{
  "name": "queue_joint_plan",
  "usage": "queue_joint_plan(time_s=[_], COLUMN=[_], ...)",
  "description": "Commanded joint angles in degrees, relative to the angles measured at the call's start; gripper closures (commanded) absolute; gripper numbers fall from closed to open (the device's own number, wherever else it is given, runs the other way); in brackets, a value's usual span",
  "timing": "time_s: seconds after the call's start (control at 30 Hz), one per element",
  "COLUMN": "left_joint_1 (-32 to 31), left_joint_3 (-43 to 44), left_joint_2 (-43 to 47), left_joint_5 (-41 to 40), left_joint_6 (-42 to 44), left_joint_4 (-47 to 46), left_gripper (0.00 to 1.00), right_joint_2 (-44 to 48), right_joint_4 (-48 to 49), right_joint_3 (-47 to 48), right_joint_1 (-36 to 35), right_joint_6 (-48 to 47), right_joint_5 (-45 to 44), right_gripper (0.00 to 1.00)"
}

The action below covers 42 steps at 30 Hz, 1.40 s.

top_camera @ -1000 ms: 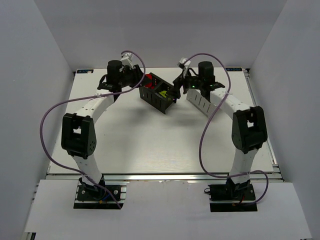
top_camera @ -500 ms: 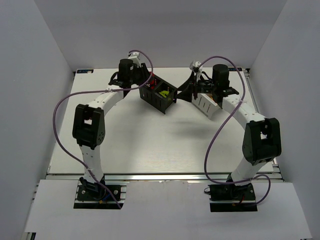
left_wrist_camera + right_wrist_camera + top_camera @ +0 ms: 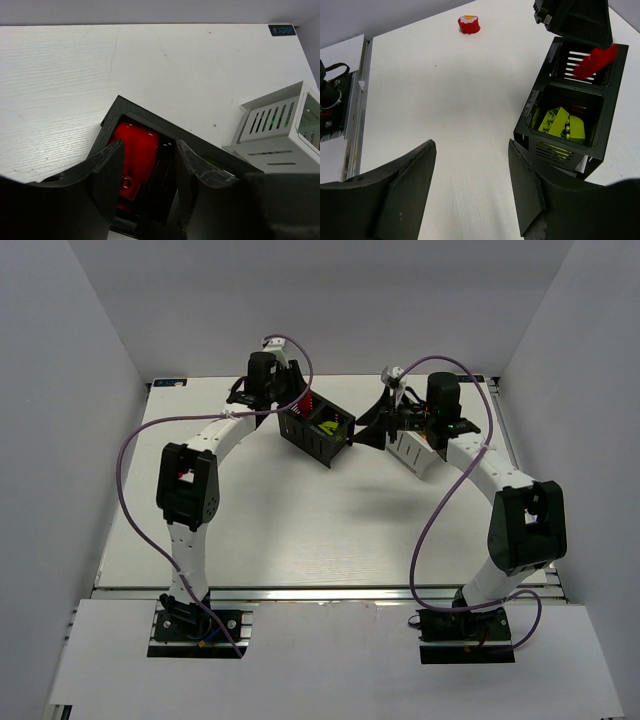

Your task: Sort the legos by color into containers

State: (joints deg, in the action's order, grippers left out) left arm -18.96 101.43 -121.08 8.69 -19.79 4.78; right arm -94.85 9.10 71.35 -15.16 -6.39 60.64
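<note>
Overhead: left gripper [image 3: 296,408] hangs over the far-left end of the black bin [image 3: 310,445] on the desk [image 3: 300,530]. Right gripper [image 3: 365,432] sits between it and the white bin [image 3: 412,452].

Left wrist: jaws slightly parted, with a blurred red lego [image 3: 131,155] below them in a bin compartment, not clamped.

Right wrist: jaws wide apart, holding nothing. Green legos [image 3: 561,124] lie in the adjoining compartment.

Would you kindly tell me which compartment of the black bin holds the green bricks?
The one on the right gripper's side: lime-green bricks lie in it. The black bin's other compartment, beneath the left gripper, shows a red brick.
</note>
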Motion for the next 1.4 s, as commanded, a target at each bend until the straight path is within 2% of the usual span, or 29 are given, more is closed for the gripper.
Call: queue_joint_plan(time_s=[0.0,0.23,0.4,0.57,0.67,0.73,0.77,0.8,0.87,1.0,1.13,1.33,1.37], left_joint_1=[-0.81,-0.99,-1.08,-1.08,-0.64,0.41,0.42,2.59,5.58,10.52,12.28,19.04,23.31], left_joint_3=[2.37,2.46,2.37,-0.96,-7.80,-15.27,-17.99,-23.24,-28.28,-39.52,-43.76,-49.03,-49.39], left_joint_2=[0.76,1.37,3.56,9.27,15.94,22.18,22.20,28.64,32.90,43.70,49.95,56.12,56.04], left_joint_5=[-1.30,-1.92,-2.18,-4.55,-7.37,-7.90,-9.20,-9.82,-9.66,-12.19,-25.52,-28.29,-27.42], left_joint_6=[0.81,1.25,0.98,1.60,1.86,0.73,0.11,-1.46,-3.23,-6.48,-7.37,-8.16,-8.16], left_joint_4=[1.81,2.43,2.17,3.66,3.84,2.88,2.26,1.99,2.16,6.20,14.72,21.93,22.64], left_gripper=[0.45,0.37,0.36,0.35,0.29,0.21,0.14,0.09,0.06,0.02,0.02,0.02,0.02], right_joint_2=[2.74,3.09,3.27,3.70,4.49,5.81,6.34,7.21,8.18,10.99,10.12,10.56,10.65], right_joint_4=[1.36,1.27,0.74,-7.14,-13.39,-16.48,-17.18,-18.76,-18.86,-12.37,-16.55,-16.75,-16.75], right_joint_3=[-0.43,-0.60,0.01,1.24,1.60,0.11,-0.51,-1.03,-2.97,-8.06,-7.11,-8.33,-8.77], right_joint_1=[-0.05,-0.05,-0.05,-0.05,-0.05,-0.22,-0.31,-0.66,-0.84,-0.93,-1.80,-3.56,-3.74], right_joint_6=[-0.29,-0.02,-0.37,-7.21,-16.96,-23.47,-25.66,-29.43,-30.78,-29.64,-31.13,-30.79,-30.44], right_joint_5=[0.88,0.79,0.88,1.14,2.20,1.68,1.24,0.10,-2.09,-3.43,-2.72,-3.60,-3.78], right_gripper=[0.35,0.35,0.35,0.31,0.26,0.21,0.19,0.11,0.11,0.11,0.11,0.21,0.22])
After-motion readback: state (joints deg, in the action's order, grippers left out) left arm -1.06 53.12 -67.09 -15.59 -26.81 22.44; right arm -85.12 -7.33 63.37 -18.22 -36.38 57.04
